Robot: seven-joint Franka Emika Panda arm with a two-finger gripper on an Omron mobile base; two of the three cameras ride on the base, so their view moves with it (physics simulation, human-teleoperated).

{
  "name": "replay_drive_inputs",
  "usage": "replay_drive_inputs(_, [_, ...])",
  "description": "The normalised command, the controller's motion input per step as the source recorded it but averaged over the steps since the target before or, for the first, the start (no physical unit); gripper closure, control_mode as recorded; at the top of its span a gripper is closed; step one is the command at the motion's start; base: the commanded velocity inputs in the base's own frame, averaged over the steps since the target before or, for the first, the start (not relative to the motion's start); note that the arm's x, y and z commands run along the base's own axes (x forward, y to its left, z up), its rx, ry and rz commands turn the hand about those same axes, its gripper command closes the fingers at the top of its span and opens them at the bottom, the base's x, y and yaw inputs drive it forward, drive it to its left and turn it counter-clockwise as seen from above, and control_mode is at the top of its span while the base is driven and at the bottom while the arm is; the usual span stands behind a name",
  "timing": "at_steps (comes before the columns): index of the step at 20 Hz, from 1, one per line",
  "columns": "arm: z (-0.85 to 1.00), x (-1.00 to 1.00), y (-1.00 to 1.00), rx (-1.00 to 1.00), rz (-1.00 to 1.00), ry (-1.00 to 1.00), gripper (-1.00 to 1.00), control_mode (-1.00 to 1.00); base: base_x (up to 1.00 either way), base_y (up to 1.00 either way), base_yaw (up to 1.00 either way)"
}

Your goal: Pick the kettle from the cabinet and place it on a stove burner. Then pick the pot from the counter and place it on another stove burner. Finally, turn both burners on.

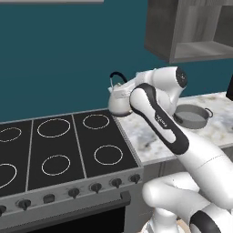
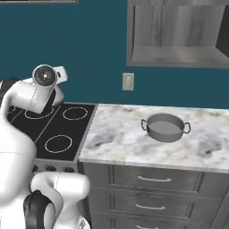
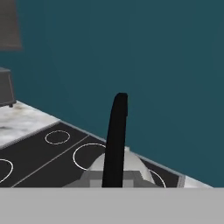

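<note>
kettle (image 1: pixel 119 103) held above the cooktop (image 1: pixel 68 145) (right rear corner).

The setting is a rendered domestic kitchen. Evidence: a black glass cooktop (image 1: pixel 59 145) with white burner rings and a row of dark knobs (image 1: pixel 95 187) above an oven front; a marble-patterned counter (image 2: pixel 120 134) over grey drawer fronts (image 2: pixel 152 179); a wood-grain wall cabinet (image 2: pixel 179 31); a wall outlet (image 2: pixel 128 81) on the teal wall (image 1: pixel 68 54).

The arm (image 1: pixel 157 118) hides much of the kettle (image 1: pixel 119 102) beside the cooktop (image 1: pixel 68 145); the gripper's fingers cannot be made out.
</note>
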Motion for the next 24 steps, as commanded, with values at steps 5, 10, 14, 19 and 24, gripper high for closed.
replay_drive_inputs(5, [-0.30,0.10,0.00,0.00,0.05,-0.01,1.00,-1.00,0.00,0.00,0.00])
replay_drive_inputs(10, [-0.27,0.07,0.00,0.00,0.04,0.00,1.00,-1.00,0.00,0.00,0.00])
replay_drive_inputs(14, [-0.20,0.18,0.00,0.00,0.02,0.00,1.00,-1.00,0.00,0.00,0.00])
replay_drive_inputs(19, [-0.11,0.20,0.00,0.00,0.00,0.00,1.00,-1.00,0.00,0.00,0.00])
replay_drive_inputs(24, [-0.16,0.23,0.00,0.00,0.00,0.00,1.00,-1.00,0.00,0.00,0.00])
